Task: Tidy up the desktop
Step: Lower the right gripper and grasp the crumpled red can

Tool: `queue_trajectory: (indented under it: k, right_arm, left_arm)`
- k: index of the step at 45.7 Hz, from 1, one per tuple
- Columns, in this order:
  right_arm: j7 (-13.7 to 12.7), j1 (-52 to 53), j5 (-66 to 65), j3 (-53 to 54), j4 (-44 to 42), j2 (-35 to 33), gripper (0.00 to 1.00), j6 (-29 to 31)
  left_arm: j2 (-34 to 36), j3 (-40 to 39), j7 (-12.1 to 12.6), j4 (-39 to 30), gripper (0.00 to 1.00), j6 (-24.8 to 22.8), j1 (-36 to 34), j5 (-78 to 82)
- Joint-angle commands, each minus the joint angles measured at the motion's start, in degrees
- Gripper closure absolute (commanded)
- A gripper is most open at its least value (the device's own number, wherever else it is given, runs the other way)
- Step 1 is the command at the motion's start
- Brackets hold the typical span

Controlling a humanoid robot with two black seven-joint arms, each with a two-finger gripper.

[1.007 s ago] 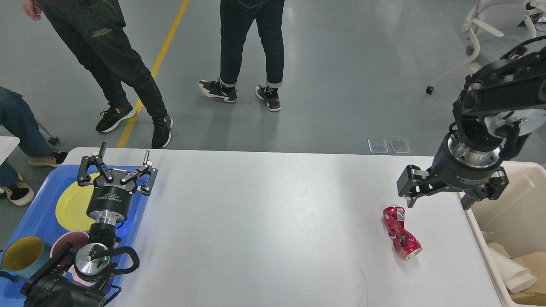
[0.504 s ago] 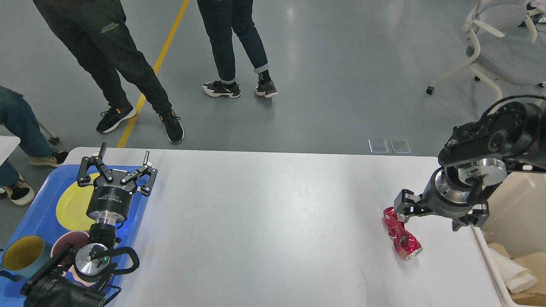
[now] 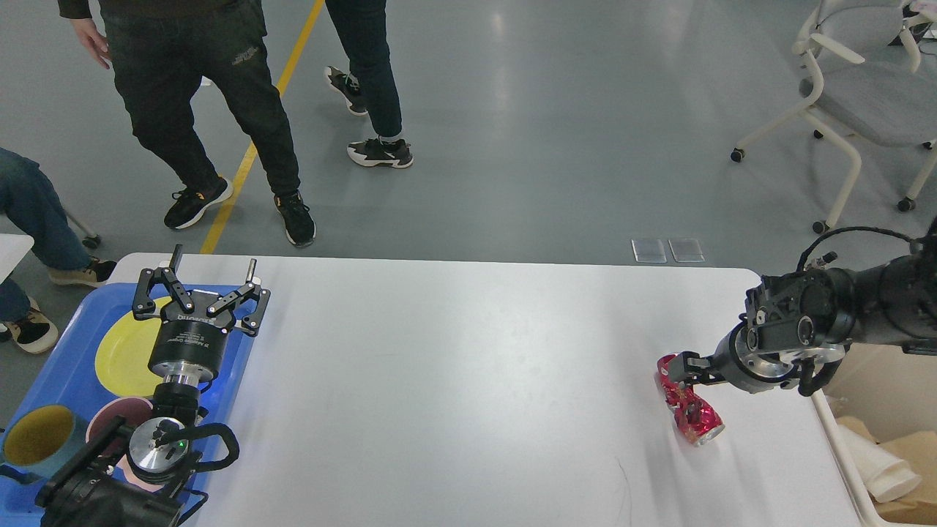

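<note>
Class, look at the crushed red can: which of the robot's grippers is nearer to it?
Right. The right gripper is at the can; the left gripper hovers over the blue tray, far across the desktop.

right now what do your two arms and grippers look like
Both arms are black with silver metal rings at the wrist joints. The left gripper has a black cylindrical base with white lettering and two thin, linked black fingers; a black cable loops beside a silver joint cap with a green light. The right gripper looks black and blocky, with a thin black cable arching above the arm.
</note>
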Motion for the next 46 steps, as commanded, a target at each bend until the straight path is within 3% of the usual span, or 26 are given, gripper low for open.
queue_trajectory:
  k: [1, 21, 46]
  right_arm:
    - [0.4, -5.1, -0.1, 0.1, -6.5, 1.4, 0.0, 0.0]
    - [1.3, -9.6, 0.0, 3.1, -11.1, 1.9, 0.0, 0.1]
    - [0.5, -14.7, 0.3, 3.5, -15.5, 5.0, 0.0, -0.8]
  left_arm:
    - [0.0, 0.0, 0.0, 0.0, 0.04, 0.0, 0.0, 0.0]
    - [0.0, 0.0, 0.0, 0.0, 0.04, 0.0, 0.0, 0.0]
    - [0.0, 0.0, 0.0, 0.0, 0.04, 0.0, 0.0, 0.0]
